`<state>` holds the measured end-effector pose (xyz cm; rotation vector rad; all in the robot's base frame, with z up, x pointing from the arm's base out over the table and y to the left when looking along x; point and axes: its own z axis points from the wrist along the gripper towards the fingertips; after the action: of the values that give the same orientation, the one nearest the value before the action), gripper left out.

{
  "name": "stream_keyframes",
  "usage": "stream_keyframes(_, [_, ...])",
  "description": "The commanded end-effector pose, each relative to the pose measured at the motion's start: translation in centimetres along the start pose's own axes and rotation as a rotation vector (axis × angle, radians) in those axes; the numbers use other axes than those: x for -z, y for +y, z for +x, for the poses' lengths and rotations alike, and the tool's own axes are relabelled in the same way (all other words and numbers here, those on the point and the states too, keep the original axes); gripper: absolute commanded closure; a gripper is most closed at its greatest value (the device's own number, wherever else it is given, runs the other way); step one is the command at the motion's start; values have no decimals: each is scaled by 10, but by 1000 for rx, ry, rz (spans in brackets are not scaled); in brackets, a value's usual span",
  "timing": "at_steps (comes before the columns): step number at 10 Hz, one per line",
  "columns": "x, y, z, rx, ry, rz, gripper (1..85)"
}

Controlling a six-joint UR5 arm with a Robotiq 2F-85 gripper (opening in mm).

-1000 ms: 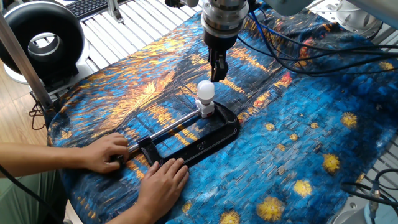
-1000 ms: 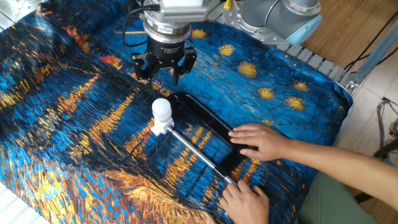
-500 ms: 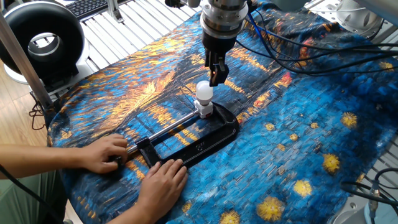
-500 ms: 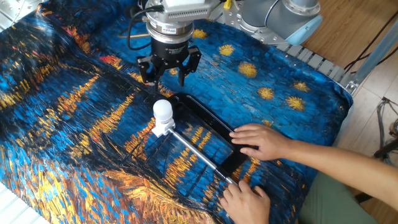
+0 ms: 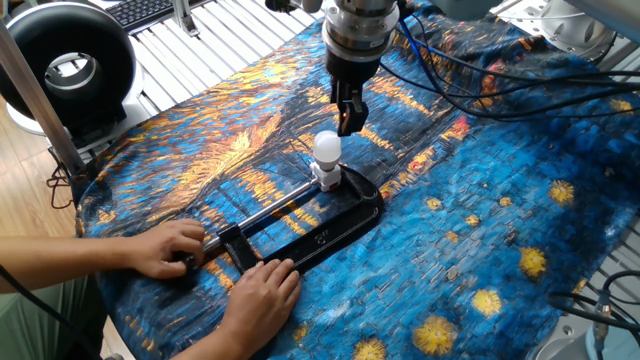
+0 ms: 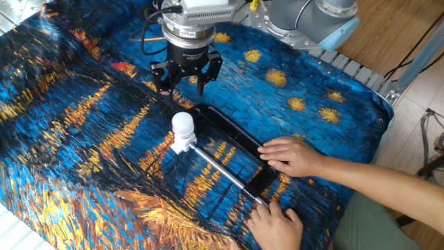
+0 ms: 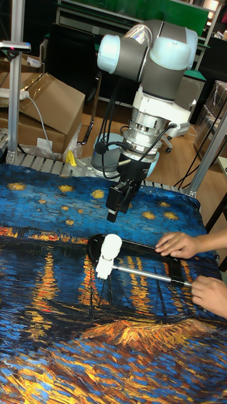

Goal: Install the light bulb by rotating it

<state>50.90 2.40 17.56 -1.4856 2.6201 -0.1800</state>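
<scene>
The gripper (image 6: 186, 85) hangs with its two black fingers (image 6: 166, 82) pointing down and spread apart, holding nothing. In the other fixed view the gap between the fingers is plain; in one fixed view the gripper (image 5: 346, 118) is seen edge-on and the fingers overlap. The fingertips hover above the cloth, just beyond the light bulb (image 6: 182, 125), at about twelve o'clock from it in the other fixed view, close but not touching.

The light bulb (image 5: 326, 148) stands upright, its frosted dome on top, on a small white socket block (image 5: 328, 180). The socket block sits at one end of a black C-clamp (image 5: 330, 228) lying flat on the cloth, with a metal screw rod (image 6: 220, 173) running from the block toward four o'clock in the other fixed view.

A person's two hands rest on the clamp's far end: one hand (image 6: 291, 155) on the black frame, the other hand (image 6: 276, 226) at the rod's handle.

Everything lies on a tablecloth (image 6: 83, 111) printed in blue and orange. In the tall fixed view the grey arm (image 7: 151, 69) rises above the gripper (image 7: 114, 211), with the bulb (image 7: 110, 249) just below it.
</scene>
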Motion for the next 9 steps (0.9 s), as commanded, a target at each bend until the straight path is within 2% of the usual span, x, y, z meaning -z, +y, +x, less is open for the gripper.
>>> stream_keyframes(1, [1,-8,-7,-1,-29,28,233])
stream_keyframes(3, [2,-12,-9,3,-35,45,220])
stream_keyframes(4, [2,-11,-8,3,-33,41,220])
stream_keyframes(8, [-10,-16,-20,20,-18,-12,217])
stream_keyframes(9, [-15,-15,-23,22,-3,-42,217])
